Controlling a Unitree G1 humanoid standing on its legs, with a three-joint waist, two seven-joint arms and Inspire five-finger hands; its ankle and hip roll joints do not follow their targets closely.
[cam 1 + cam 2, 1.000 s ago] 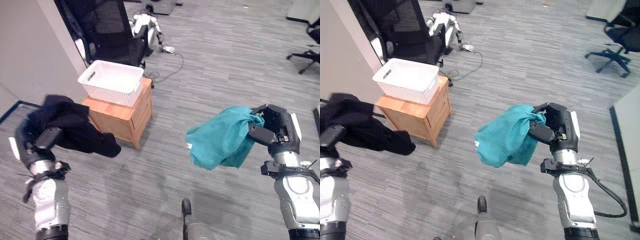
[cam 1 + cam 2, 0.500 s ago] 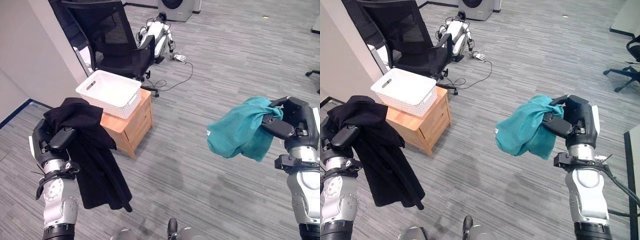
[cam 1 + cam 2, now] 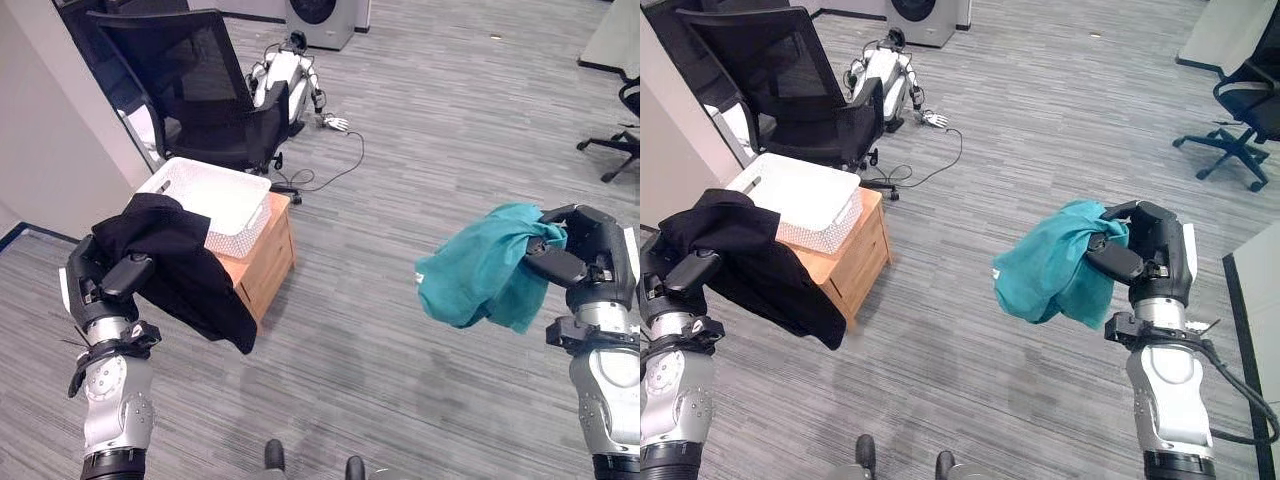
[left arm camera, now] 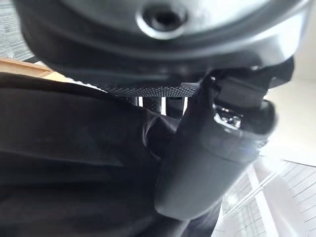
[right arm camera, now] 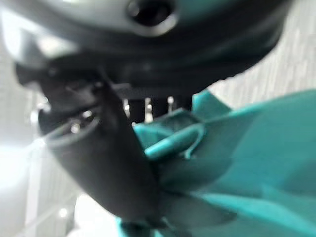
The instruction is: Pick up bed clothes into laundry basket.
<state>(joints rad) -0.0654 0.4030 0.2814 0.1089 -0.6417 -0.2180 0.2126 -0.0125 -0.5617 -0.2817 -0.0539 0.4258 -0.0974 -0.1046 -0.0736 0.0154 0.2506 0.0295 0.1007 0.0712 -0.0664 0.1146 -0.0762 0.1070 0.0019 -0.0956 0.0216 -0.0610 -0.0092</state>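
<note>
Two hands, each clenched on cloth. Left hand (image 3: 100,285): fingers and thumb curled into a black garment (image 3: 175,265), which drapes over the hand and hangs off its far side, held up off the floor. Just beyond that hanging cloth, a white laundry basket (image 3: 215,200) sits on a low wooden cabinet (image 3: 265,270); the garment's edge overlaps the basket's near rim in view, contact unclear. Behind the basket, a black office chair (image 3: 190,85).

Right hand (image 3: 1145,255): thumb and fingers gripping a bunched teal cloth (image 3: 1055,265), which billows toward the left hand, in the air above grey carpet (image 3: 400,150).
</note>
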